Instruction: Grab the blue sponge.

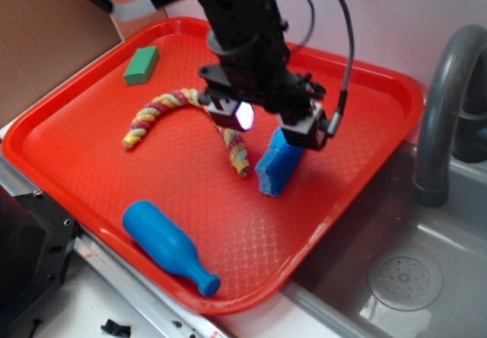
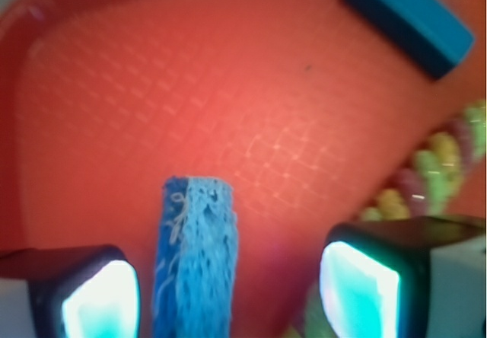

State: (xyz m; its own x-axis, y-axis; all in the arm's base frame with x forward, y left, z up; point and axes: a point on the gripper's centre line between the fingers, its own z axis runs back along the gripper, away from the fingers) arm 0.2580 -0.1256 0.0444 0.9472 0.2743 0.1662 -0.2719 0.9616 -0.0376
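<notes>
Red tray (image 1: 68,148), one blue sponge (image 2: 194,254) (between open claw (image 2: 228,292) pads), one bottle (image 1: 167,245)

No legible text, labels, brand marks, numbers or signs appear in either view — every visible surface is plain and bears no readable marking.

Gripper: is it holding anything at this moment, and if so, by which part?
Nothing is held yet. The gripper straddles the blue sponge, which stands on edge between the open fingers; clear gaps show on both sides.
</notes>
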